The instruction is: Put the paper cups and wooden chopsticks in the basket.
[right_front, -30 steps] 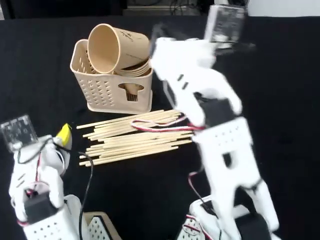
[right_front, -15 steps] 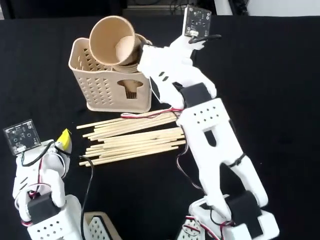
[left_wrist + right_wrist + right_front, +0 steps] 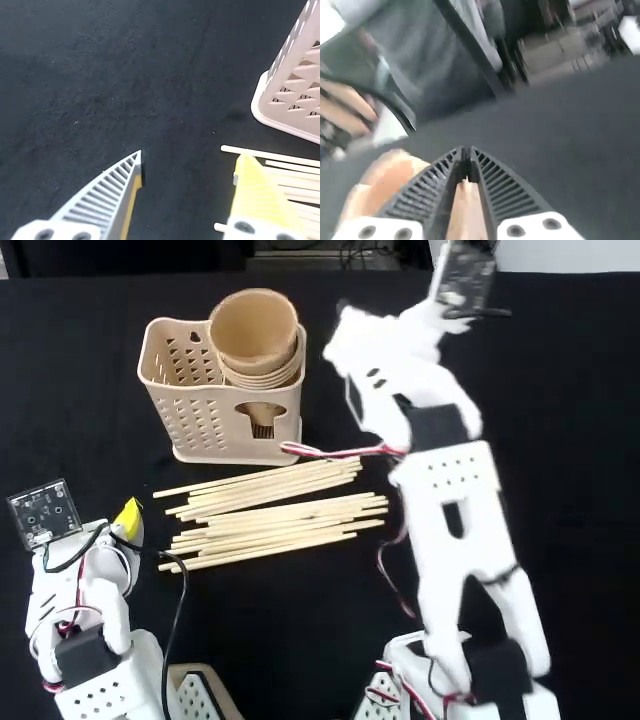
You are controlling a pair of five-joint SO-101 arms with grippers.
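Two arms flank a black tabletop (image 3: 560, 440). At the near left corner sits the left arm (image 3: 80, 620), the left jaws spread apart with nothing between them, near the ends of the wooden chopsticks (image 3: 270, 512). These lie bundled on the tabletop in front of the basket (image 3: 195, 410). A stack of paper cups (image 3: 256, 335) stands upright in the basket's right end. Beside it rises the right arm (image 3: 440, 470), the right jaws pressed together.
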